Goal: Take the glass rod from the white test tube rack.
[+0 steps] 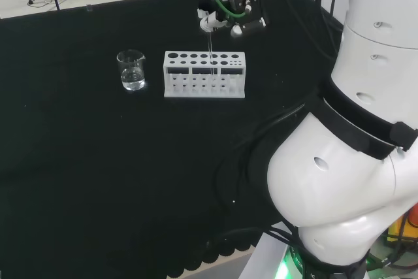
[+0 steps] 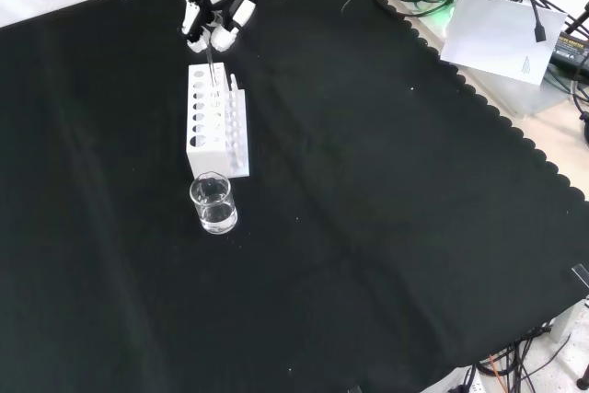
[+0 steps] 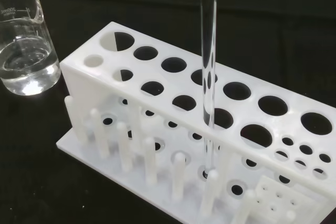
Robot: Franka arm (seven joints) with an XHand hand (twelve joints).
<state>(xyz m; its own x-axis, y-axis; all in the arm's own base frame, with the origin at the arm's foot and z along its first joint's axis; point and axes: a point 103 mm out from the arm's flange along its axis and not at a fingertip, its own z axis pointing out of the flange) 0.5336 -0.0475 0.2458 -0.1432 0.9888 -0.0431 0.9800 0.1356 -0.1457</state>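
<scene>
Fingers [image 2: 213, 36] of the hand [image 1: 225, 14] point down and come together at the top of the glass rod [image 1: 211, 57], pinching it just above the white test tube rack [image 1: 204, 74]. In the head view the hand hangs at the far end of the arm, its white fingertips curled inward and the wrist above them carrying green and black cables. In the front view the hand [image 2: 219, 6] comes in from the top edge and sits directly over the far end of the rack [image 2: 216, 121].

The rod [image 2: 213, 75] hangs straight down from the fingertips, thin and clear, upright. Up close in the wrist view, the rod [image 3: 209, 66] passes down through one of the holes in the rack's [image 3: 173, 129] top plate, in the row nearer the pegs, and its lower end reaches a hole in the lower plate, beside the row of white pegs along the base.

Beyond the rack from the hand, just past its other end, a small glass beaker [image 2: 213, 204] stands on the black cloth of the worktop [image 2: 386, 227], with clear liquid in its lower part. It stands apart from the rack, not touching.
</scene>
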